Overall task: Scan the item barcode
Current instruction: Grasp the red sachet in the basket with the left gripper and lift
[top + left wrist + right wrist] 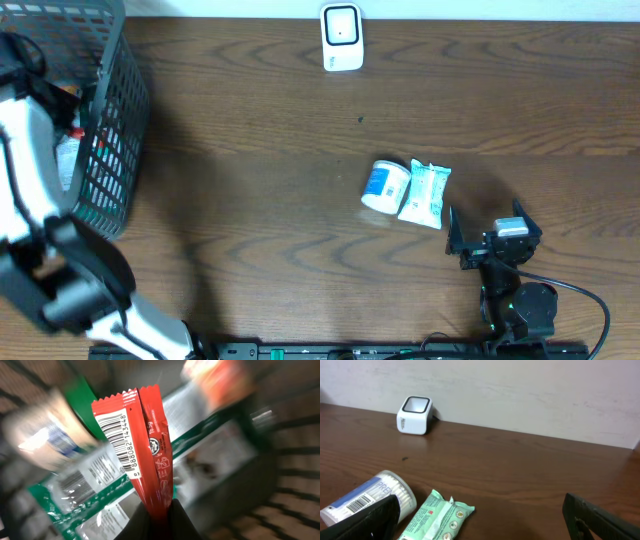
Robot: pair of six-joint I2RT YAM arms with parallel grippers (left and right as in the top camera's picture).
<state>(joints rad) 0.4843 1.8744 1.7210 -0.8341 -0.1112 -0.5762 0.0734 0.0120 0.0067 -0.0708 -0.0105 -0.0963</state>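
- Dark wood-grain worktop (300, 100) runs under everything, with a pale wall behind it in the right wrist view.
- At the far left stands a dark mesh basket (115, 130). My left arm (30, 170) reaches down into it.
- My left fingers (157, 520) are inside that basket, clenched on the lower end of the red packet (145, 445). It stands upright from the grip, zigzag edge on top.
- The packet's barcode (117, 445) sits on a white strip along its left side — sharp and readable, facing my wrist camera.
- Behind the red packet, the basket's other contents are blurred: green-and-white wrappers and something pale with a blue label. I cannot tell more.
- My right fingers (490, 232) are spread wide and hold nothing, well above the worktop at the near right.
- To the left of them lies a white tub with a blue label (385, 186), on its side.
- A pale green sachet (426, 194) lies touching the tub's right side.
- At the far edge — well apart from both — sits the small white scanner (342, 38).
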